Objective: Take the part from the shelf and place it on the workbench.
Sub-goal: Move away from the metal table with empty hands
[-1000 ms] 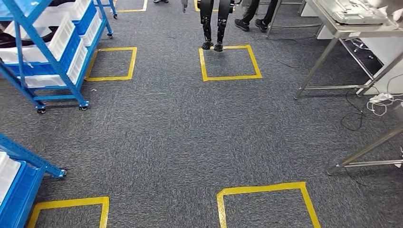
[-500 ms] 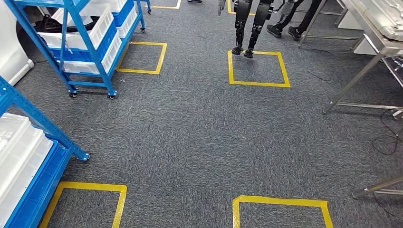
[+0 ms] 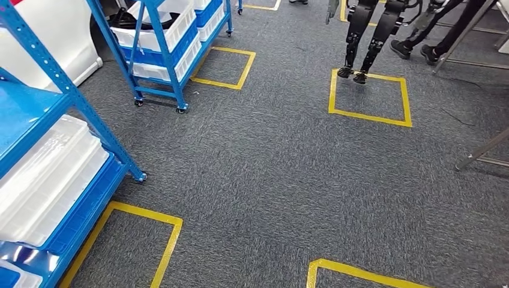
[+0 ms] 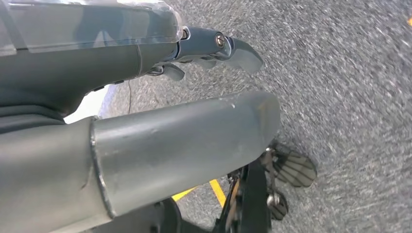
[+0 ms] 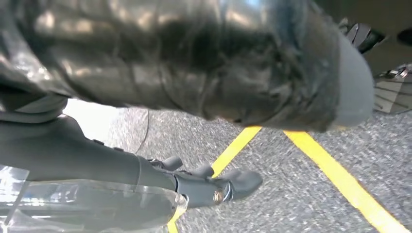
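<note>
A blue shelf with white bins stands close at my left in the head view. A second blue wheeled shelf stands farther back, and one of its white bins holds a dark object that I cannot make out. My left hand hangs over the grey carpet with thumb and fingers apart and nothing in it. My right hand hangs the same way above yellow floor tape and holds nothing. One slanted metal leg of a workbench shows at the right edge.
Another humanoid's legs stand at a yellow taped square, with a person's legs beside them. More yellow squares mark the grey carpet. A white panel stands behind the near shelf.
The camera has turned left, so the whole scene has slid right. The near shelf has come further into view and the workbench has mostly left the picture at the right.
</note>
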